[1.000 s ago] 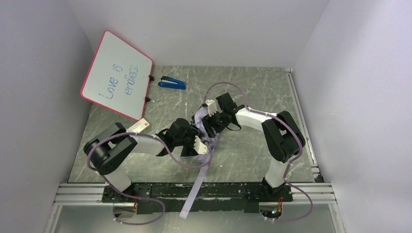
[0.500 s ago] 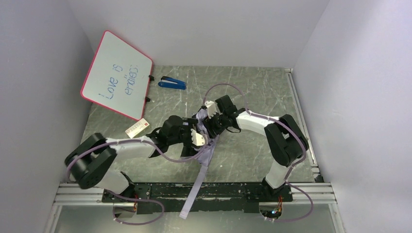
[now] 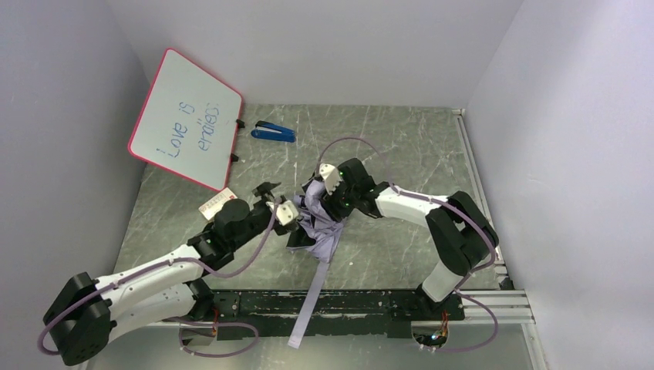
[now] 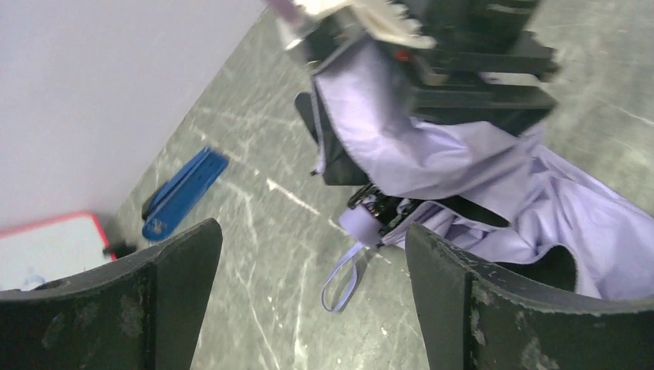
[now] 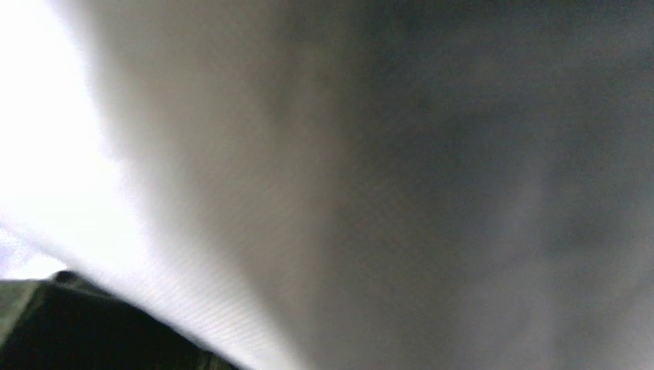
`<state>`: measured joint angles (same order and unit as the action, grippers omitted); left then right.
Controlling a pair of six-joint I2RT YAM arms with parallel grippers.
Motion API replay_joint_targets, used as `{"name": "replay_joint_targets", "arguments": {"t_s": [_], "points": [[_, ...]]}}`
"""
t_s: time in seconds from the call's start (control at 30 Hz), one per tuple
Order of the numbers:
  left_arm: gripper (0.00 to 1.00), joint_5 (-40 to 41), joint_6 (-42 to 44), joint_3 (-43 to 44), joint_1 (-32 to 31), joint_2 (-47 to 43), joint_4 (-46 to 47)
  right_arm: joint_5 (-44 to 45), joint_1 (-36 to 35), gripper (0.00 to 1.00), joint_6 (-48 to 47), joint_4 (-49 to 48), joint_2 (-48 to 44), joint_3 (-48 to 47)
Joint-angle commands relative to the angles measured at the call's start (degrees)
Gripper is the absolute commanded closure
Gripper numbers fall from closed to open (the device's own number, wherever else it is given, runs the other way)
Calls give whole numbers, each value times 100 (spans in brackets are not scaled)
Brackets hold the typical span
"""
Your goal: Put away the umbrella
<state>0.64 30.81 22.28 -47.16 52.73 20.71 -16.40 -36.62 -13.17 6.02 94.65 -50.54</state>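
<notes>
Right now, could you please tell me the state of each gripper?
Left gripper: open, holding nothing.
Right gripper: against the pale lilac and black folding umbrella; grip cannot be told.

I can read one thing from here: blue handwriting on the red-rimmed whiteboard (image 3: pixel 187 117), upper left of the overhead view, saying "Love is endless". The small white card (image 3: pixel 218 203) just below it carries red print too small for me to read.

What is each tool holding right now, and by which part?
The right tool appears to grip the umbrella by its bunched lilac canopy. The left tool is open and holds nothing.
</notes>
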Motion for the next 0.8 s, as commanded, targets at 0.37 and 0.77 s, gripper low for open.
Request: {"name": "replay_joint_targets", "arguments": {"t_s": [0.37,0.77], "points": [[5,386,-1973,1588,1694,1268,-421,1855,-1110,64,-2452,-1900,-547,1890],[3,-1906,-1036,2178,1960,2099,-569,2587,-1581,68,-4143,-3360,-891,3089]]}}
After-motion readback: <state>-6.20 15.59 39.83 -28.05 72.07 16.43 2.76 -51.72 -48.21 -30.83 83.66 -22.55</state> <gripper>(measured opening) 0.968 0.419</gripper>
